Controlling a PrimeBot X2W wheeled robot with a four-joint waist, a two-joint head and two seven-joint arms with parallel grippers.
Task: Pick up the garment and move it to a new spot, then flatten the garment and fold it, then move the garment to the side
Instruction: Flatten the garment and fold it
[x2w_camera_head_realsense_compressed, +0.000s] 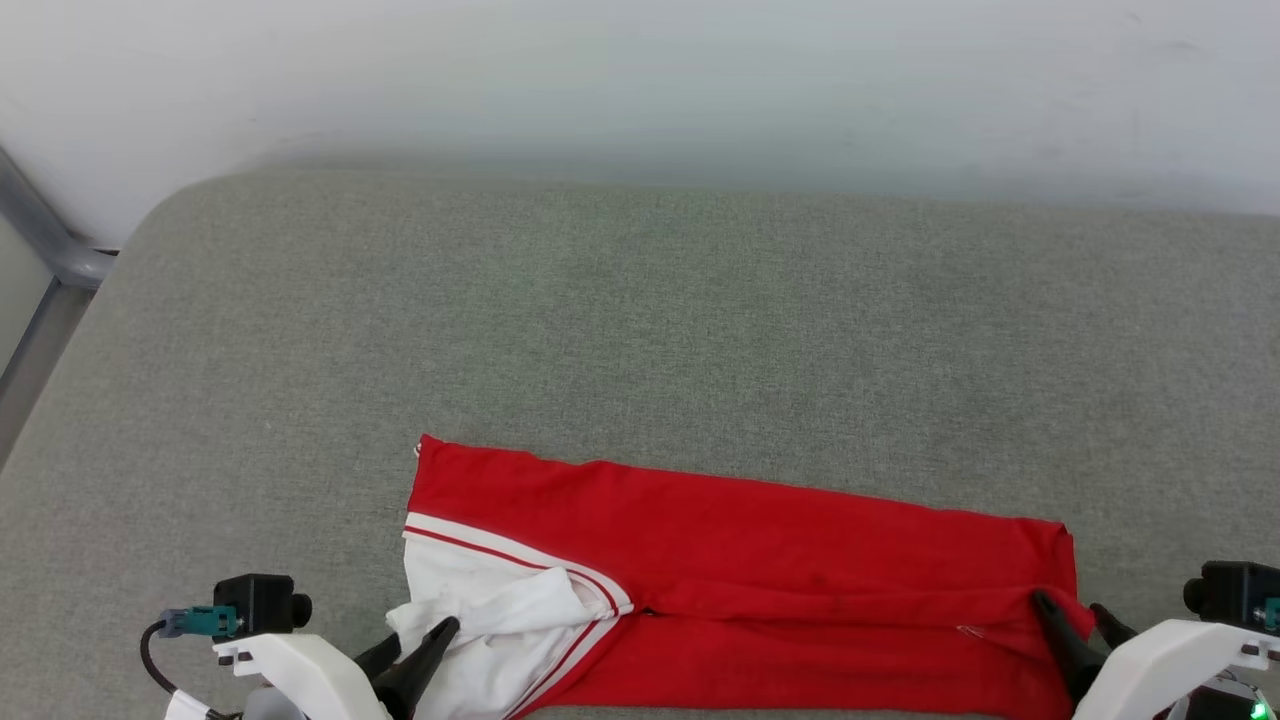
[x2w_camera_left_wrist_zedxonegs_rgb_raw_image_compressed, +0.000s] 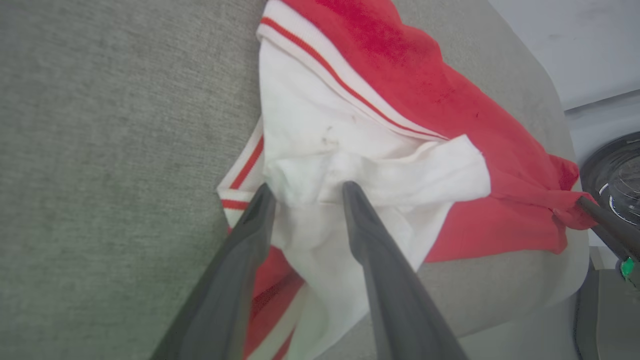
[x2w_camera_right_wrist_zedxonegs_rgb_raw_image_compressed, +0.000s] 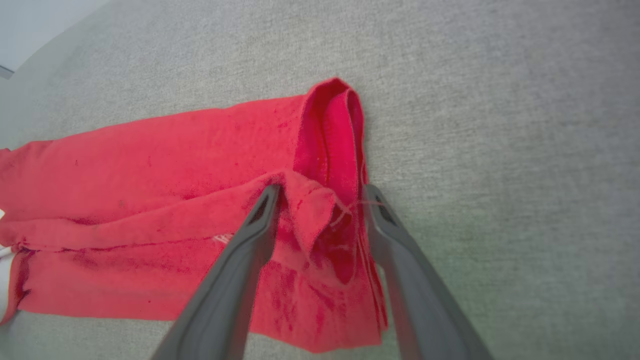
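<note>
A grey fabric-covered worktop with rounded corners (x2w_camera_head_realsense_compressed: 640, 300) spreads across most of the head view, with a white wall (x2w_camera_head_realsense_compressed: 640, 70) behind it at 12 o'clock. The garment (x2w_camera_head_realsense_compressed: 760, 540), a red jersey T-shirt with white sleeves and red-and-white striped trim, lies folded into a long band along the worktop's near edge. It runs from 7 o'clock to 5 o'clock in the head view, with its white end at 7 and its red hem end at 5. The left tool (x2w_camera_head_realsense_compressed: 415, 648) sits at 7 o'clock, released: its two dark fingers (x2w_camera_left_wrist_zedxonegs_rgb_raw_image_compressed: 250, 235) stand apart, and the bunched white sleeve (x2w_camera_left_wrist_zedxonegs_rgb_raw_image_compressed: 320, 165) lies between their tips. The right tool (x2w_camera_head_realsense_compressed: 1070, 608) sits at 5 o'clock, likewise released. Its fingers (x2w_camera_right_wrist_zedxonegs_rgb_raw_image_compressed: 250, 240) are parted on either side of the folded red hem corner (x2w_camera_right_wrist_zedxonegs_rgb_raw_image_compressed: 320, 210).
</note>
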